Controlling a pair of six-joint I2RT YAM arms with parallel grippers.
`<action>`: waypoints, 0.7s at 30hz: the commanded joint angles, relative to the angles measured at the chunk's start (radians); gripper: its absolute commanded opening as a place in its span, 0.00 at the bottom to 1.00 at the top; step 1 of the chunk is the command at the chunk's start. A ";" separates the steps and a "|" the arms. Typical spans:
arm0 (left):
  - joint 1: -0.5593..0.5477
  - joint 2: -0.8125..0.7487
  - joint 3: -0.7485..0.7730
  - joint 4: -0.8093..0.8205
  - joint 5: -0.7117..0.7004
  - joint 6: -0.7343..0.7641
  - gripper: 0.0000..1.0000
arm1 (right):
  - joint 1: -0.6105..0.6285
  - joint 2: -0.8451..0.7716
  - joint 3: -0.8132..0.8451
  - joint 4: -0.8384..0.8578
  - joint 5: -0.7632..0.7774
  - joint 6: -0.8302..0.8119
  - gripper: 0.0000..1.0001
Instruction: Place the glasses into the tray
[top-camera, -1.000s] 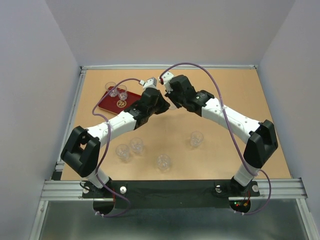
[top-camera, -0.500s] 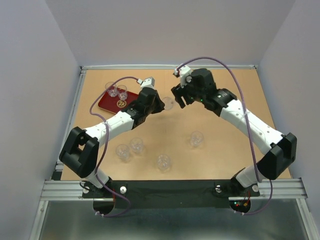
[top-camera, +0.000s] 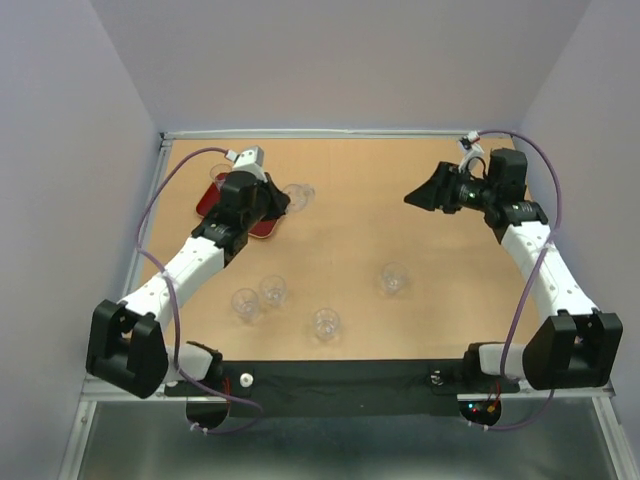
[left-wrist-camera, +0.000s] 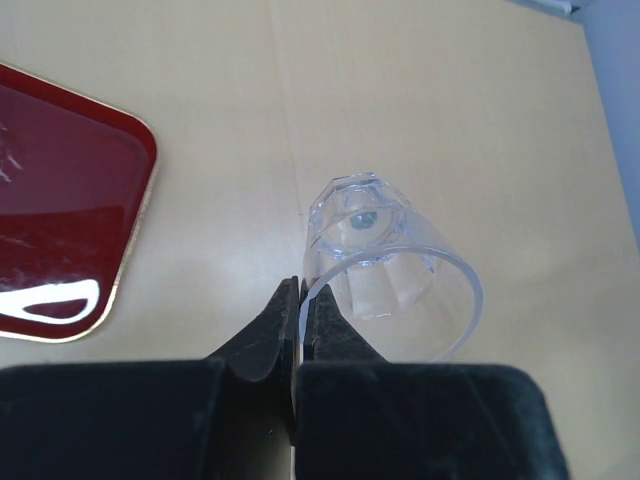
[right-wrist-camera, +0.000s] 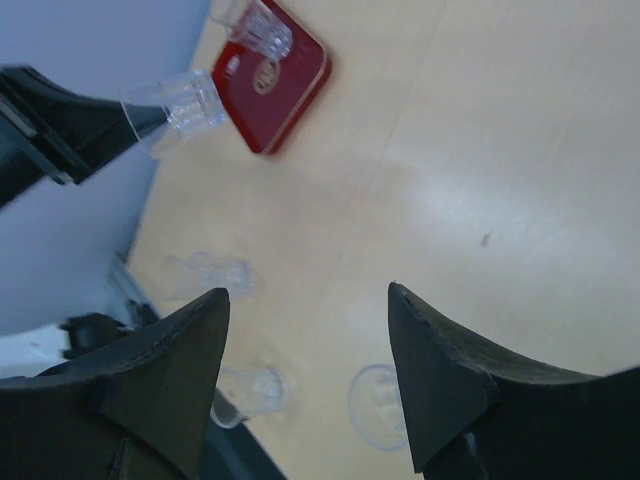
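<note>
The left gripper (left-wrist-camera: 300, 318) pinches the held glass (left-wrist-camera: 388, 262) by one wall at its rim, base pointing away. The tray (left-wrist-camera: 60, 200) lies just to its left. The right gripper (right-wrist-camera: 304, 292) is spread wide and empty, well apart from the tray. Four loose glasses (top-camera: 326, 323) stand on the table (top-camera: 450, 310), nearer the bases.

In the left wrist view the tray (left-wrist-camera: 70, 170) runs off the left edge; the left pincer (left-wrist-camera: 300, 295) shows only its tips, the rest lost behind the black housing (left-wrist-camera: 300, 420) along the bottom; overhead, the left arm (top-camera: 200, 255) covers most of the tray, so the glasses (top-camera: 219, 173) on it cannot be counted; in the right wrist view one glass (right-wrist-camera: 255, 28) is cropped by the top edge; two blurred glasses (right-wrist-camera: 208, 272) stand at lower left; another glass (right-wrist-camera: 372, 405) sits half behind a finger (right-wrist-camera: 440, 400) of the right pincer (right-wrist-camera: 306, 290).
</note>
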 joint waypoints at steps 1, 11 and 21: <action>0.091 -0.079 -0.041 -0.017 0.070 0.053 0.00 | -0.099 -0.045 -0.080 0.261 -0.211 0.341 0.69; 0.275 -0.132 -0.064 -0.095 0.158 0.062 0.00 | -0.218 0.047 -0.155 0.444 -0.323 0.619 0.65; 0.438 -0.152 -0.098 -0.175 0.179 0.039 0.00 | -0.264 0.090 -0.177 0.438 -0.382 0.206 0.65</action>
